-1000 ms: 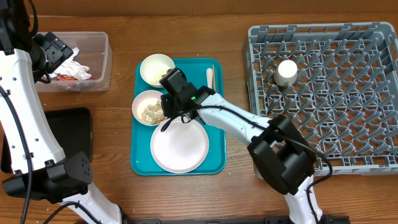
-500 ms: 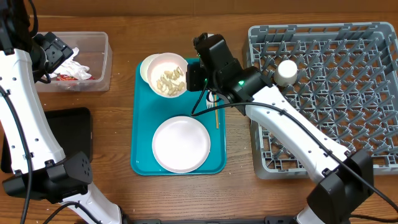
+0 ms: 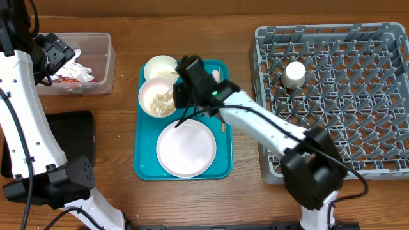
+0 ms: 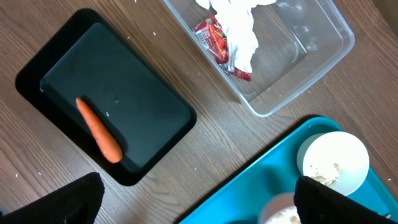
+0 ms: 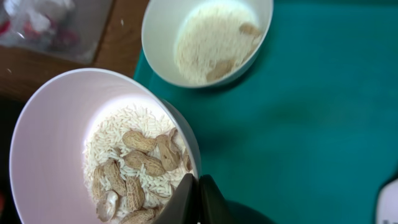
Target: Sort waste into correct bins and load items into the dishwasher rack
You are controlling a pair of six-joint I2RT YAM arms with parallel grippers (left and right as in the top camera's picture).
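Right gripper (image 5: 199,198): jaws clamped the rim of a white round bowl (image 5: 43,118) of beige peanut scraps (image 5: 140,165).
Left gripper (image 4: 198,202): jaws stood wide apart.

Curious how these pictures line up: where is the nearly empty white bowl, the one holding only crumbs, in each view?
Overhead: nearly empty bowl upper centre-left, at the top-left corner of the teal tray.
Left wrist: bowl at lower right.
Right wrist: bowl top centre.
Shared landmark: the teal tray, under it in all three.
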